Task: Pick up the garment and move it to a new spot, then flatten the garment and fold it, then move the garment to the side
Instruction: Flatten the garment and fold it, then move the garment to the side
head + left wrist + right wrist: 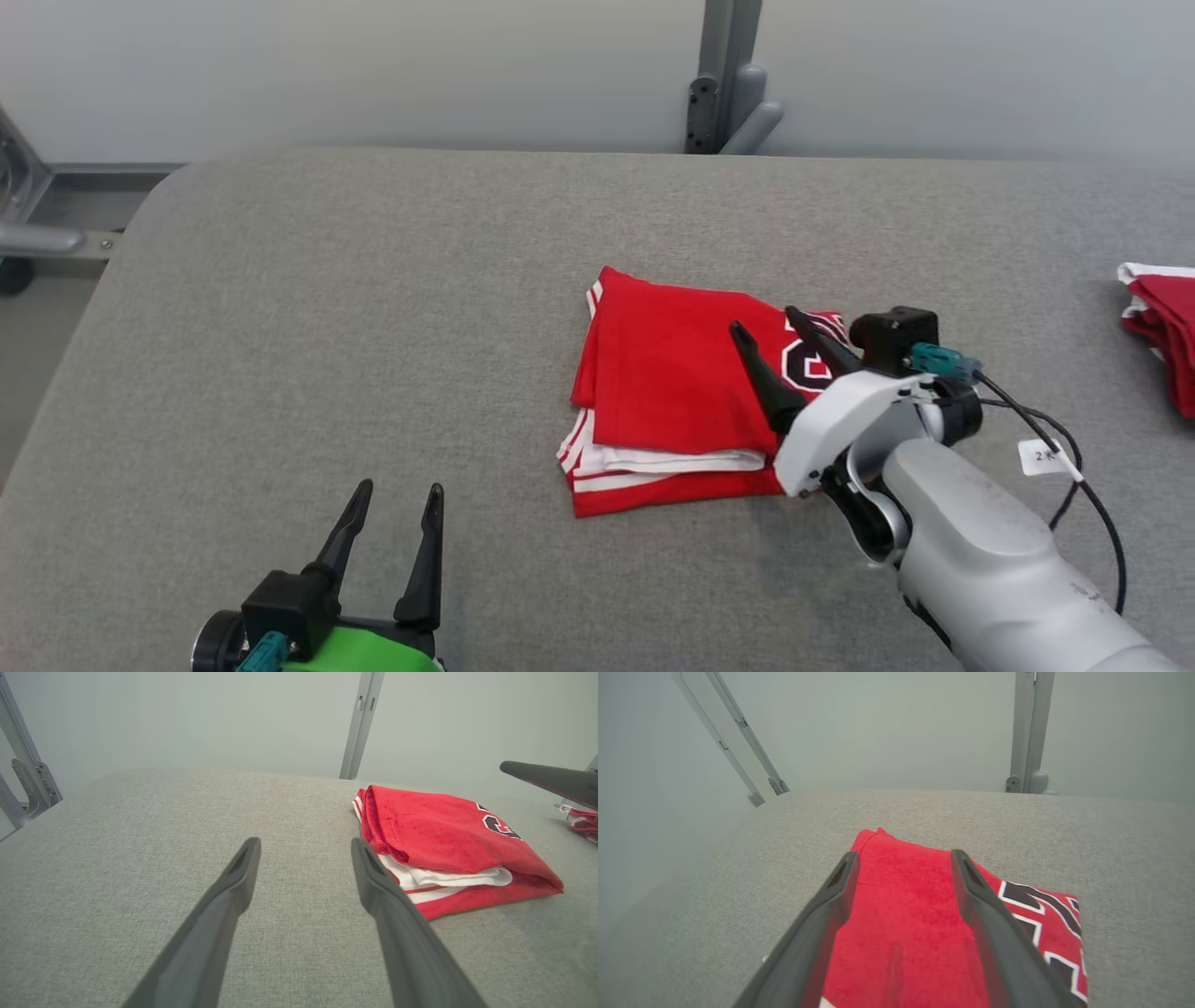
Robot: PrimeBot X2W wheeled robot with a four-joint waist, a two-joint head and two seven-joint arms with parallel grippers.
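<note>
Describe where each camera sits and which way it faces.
Head view: above, looking down on the grey table; left fingers lower left, right fingers over the folded red garment.
Left wrist view: low, along the open left fingers, garment ahead-right.
Right wrist view: along the open right fingers, down onto the garment.
Shared: all three show the garment.

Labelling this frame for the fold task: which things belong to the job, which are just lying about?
Job: folded red garment; right gripper, open over it; left gripper, open, apart from it; grey table.
Lying about: red-and-white cloth at the far right; metal post behind the table; metal frame at left.
</note>
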